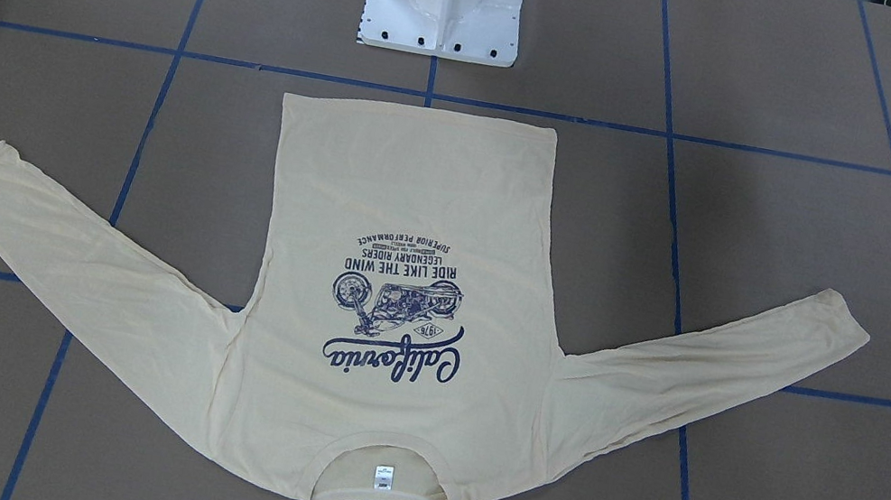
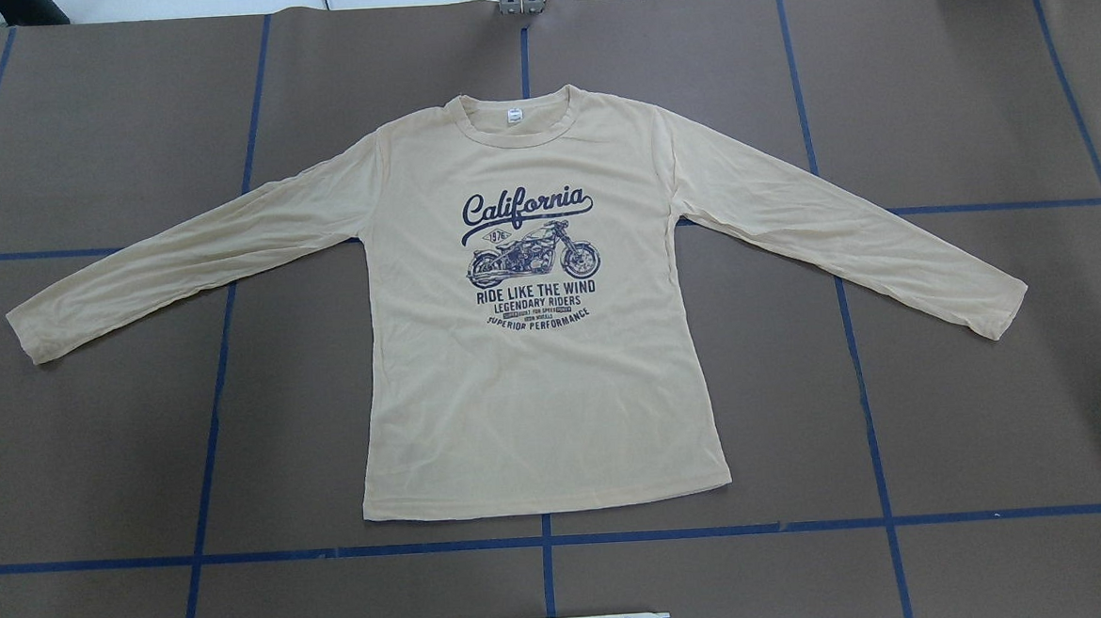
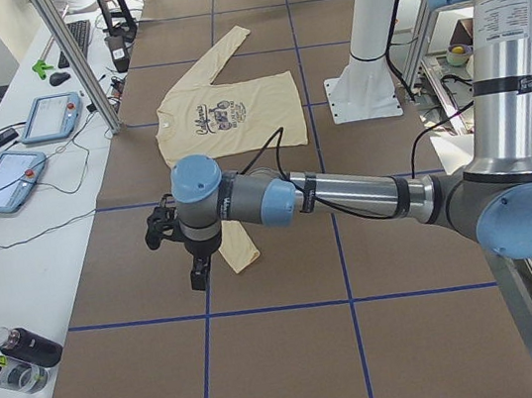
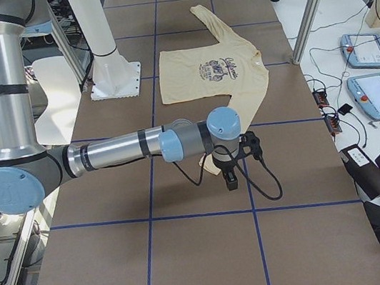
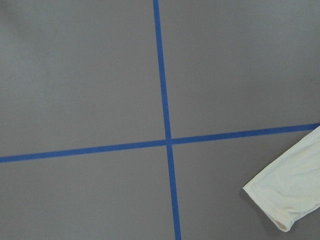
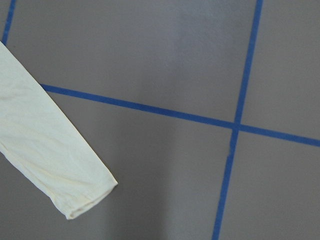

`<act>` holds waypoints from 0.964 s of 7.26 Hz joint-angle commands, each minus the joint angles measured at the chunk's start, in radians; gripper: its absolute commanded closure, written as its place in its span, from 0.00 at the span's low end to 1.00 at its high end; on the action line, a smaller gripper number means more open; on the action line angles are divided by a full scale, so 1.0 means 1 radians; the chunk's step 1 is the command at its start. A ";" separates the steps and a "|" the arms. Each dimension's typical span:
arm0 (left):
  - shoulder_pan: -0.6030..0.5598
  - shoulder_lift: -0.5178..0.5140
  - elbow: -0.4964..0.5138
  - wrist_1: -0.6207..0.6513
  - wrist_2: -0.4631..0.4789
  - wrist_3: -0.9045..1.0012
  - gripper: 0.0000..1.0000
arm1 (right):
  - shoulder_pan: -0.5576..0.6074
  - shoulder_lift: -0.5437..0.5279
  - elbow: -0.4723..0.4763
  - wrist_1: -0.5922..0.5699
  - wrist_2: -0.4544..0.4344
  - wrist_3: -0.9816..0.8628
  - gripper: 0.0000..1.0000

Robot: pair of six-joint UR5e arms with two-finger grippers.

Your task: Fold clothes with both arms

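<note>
Item: T-shirt (image 2: pixel 536 385), pale cream-yellow, long-sleeved. It lies flat and unfolded on the brown table (image 2: pixel 989 399), directly in front of the white pedestal base (image 1: pixel 443 11). The navy print (image 2: pixel 531 253) faces up. The hem is the edge nearest the base and the collar, with its white neck label (image 2: pixel 514 114), is the edge farthest from it. Both sleeves are spread wide to either side of the base, and their cuffs slant back toward the base side of the table.

Left arm (image 3: pixel 345 192): it reaches out from the base's left side. The left gripper (image 3: pixel 197 274) hangs above the table near the left cuff (image 5: pixel 287 200), with nothing seen in it. Only a side view shows it, so I cannot tell how its jaws stand.

Right arm (image 4: pixel 119 151): it mirrors this on the base's right side. The right gripper (image 4: pixel 230 179) hangs above the table near the right cuff (image 6: pixel 55 165). Its jaw setting likewise cannot be told.

Blue tape lines (image 2: pixel 544 541) grid the table. One runs between the hem and the base.
</note>
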 commanded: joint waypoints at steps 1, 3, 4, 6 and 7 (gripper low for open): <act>0.084 -0.029 0.010 -0.007 0.003 -0.001 0.00 | -0.108 0.099 -0.008 0.042 -0.005 0.320 0.00; 0.102 -0.016 0.027 -0.048 -0.003 0.000 0.00 | -0.161 0.081 -0.081 0.276 -0.010 0.352 0.00; 0.102 -0.015 0.036 -0.093 -0.001 0.003 0.00 | -0.178 0.076 -0.133 0.352 -0.007 0.355 0.00; 0.105 -0.019 0.026 -0.115 -0.007 -0.047 0.00 | -0.201 0.070 -0.192 0.405 -0.004 0.360 0.00; 0.108 -0.019 0.036 -0.123 -0.056 -0.078 0.00 | -0.219 0.068 -0.190 0.458 -0.004 0.360 0.00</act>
